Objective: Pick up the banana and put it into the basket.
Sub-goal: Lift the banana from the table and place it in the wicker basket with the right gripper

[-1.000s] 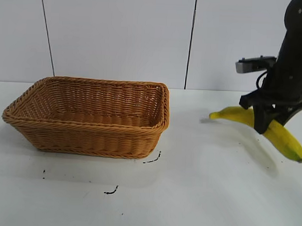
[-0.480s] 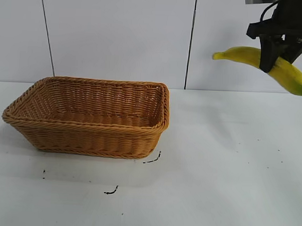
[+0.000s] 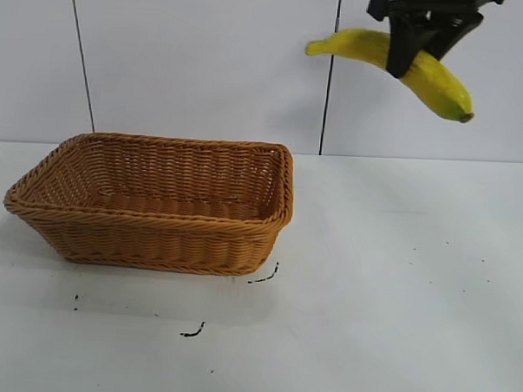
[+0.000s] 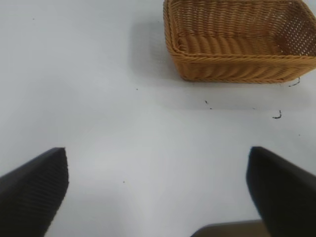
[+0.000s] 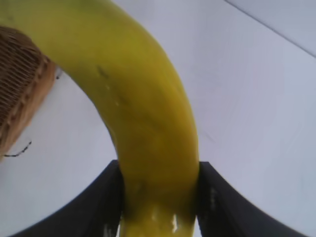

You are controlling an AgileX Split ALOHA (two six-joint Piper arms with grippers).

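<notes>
My right gripper (image 3: 405, 56) is shut on the yellow banana (image 3: 432, 78) near its middle and holds it high in the air, to the right of and above the basket (image 3: 157, 200). In the right wrist view the banana (image 5: 143, 113) fills the space between the black fingers (image 5: 94, 202), and a corner of the basket (image 5: 17, 89) shows beyond it. The tan wicker basket stands on the white table at the left and holds nothing. My left gripper (image 4: 158, 192) is open and empty over bare table, with the basket (image 4: 237, 44) farther off.
The white table (image 3: 397, 280) has small black marks (image 3: 262, 274) in front of the basket. A white panelled wall (image 3: 206, 63) stands behind the table.
My right gripper has lifted the banana from just above the table to high in the air and carried it left toward the basket. The basket has not moved.
</notes>
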